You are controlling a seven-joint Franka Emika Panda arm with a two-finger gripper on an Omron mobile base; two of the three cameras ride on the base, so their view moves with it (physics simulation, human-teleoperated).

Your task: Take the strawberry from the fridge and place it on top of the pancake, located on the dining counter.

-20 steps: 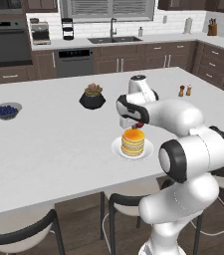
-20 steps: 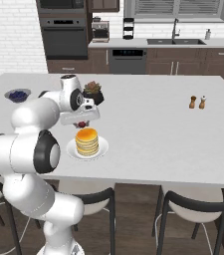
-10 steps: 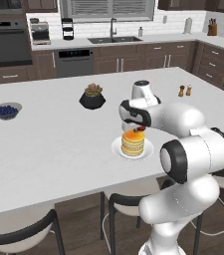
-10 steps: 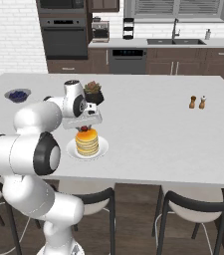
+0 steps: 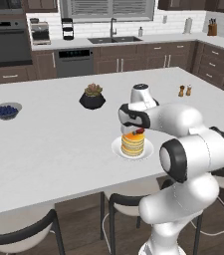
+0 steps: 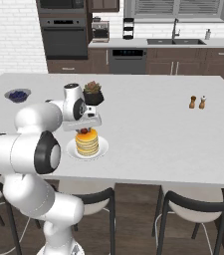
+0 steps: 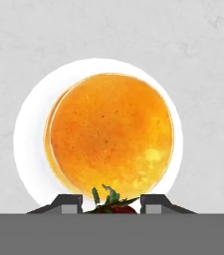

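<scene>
End effector [image 7: 111,201] gripping tiny red green-leafed strawberry [image 7: 111,205] between fingertips, hovering just above golden-tan orange-topped pancake stack [image 5: 133,141] on small round white plate [image 5: 117,147], near front edge of broad white bench [image 5: 58,144]. Step: placing. Next move calling for slight lowering onto stack top, then releasing.
</scene>
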